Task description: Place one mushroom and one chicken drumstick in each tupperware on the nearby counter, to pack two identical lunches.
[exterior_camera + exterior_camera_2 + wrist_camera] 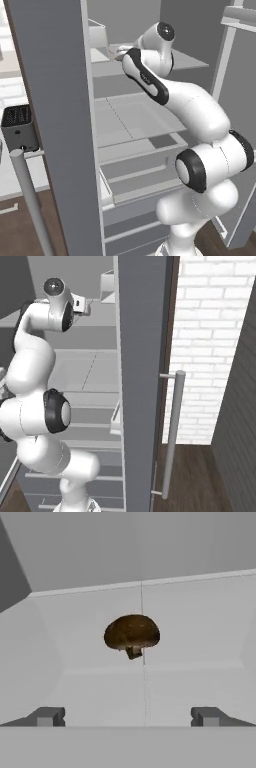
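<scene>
A brown mushroom (132, 633) with a short stem lies on a pale shelf inside the open fridge, straight ahead of my gripper (127, 716) and a little way off. Both dark fingertips (46, 716) stand far apart with nothing between them, so the gripper is open. In the left base view the arm reaches up into the fridge's upper shelf, with the hand (118, 53) at its back. From the right base view the hand (82, 306) points into the same shelf. The counter (11, 172) shows at the left, beyond the fridge door. The tupperware and the chicken drumstick are out of view.
The open grey fridge door (55, 125) with its bar handle (30, 200) stands close on the left of the arm. The other door (142, 381) and its handle (172, 431) stand on the right. A dark toaster (20, 127) sits on the counter. Lower shelves and drawers (140, 175) lie under the arm.
</scene>
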Motion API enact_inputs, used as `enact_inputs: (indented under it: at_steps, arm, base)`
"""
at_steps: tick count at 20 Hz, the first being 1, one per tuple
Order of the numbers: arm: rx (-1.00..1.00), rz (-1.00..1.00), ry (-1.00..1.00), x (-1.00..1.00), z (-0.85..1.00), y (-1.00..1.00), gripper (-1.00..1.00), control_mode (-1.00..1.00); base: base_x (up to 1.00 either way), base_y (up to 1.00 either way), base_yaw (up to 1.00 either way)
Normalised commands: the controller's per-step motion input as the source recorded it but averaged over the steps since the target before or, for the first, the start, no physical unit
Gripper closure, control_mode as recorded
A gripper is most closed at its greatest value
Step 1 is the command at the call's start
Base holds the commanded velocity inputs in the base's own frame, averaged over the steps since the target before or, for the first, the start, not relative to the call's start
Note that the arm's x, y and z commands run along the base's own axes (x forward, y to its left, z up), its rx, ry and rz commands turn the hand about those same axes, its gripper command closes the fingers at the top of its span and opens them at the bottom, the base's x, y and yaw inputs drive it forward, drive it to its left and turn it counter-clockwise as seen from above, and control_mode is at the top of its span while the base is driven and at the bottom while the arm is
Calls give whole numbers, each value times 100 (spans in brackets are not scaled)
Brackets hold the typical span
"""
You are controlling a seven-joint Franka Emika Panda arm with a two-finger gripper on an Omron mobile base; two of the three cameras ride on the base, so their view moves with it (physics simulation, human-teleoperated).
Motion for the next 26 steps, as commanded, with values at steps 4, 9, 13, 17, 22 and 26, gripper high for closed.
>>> enact_inputs:
  at_steps: [4,9,13,17,22,26]
  arm:
    - [0,-1,4,56,0,4,-100,-100]
    - [0,0,0,28,-2,2,-100,-100]
    - [0,0,1,19,-20,6,-100,-100]
    - [0,0,3,32,-7,14,-100,-100]
    - [0,0,1,36,-8,14,-100,-100]
    - [0,0,6,58,0,7,-100,-100]
  base:
    - [0,0,0]
    - [0,0,0]
    - [0,0,0]
    - [0,0,0]
    - [0,0,0]
    - [0,0,0]
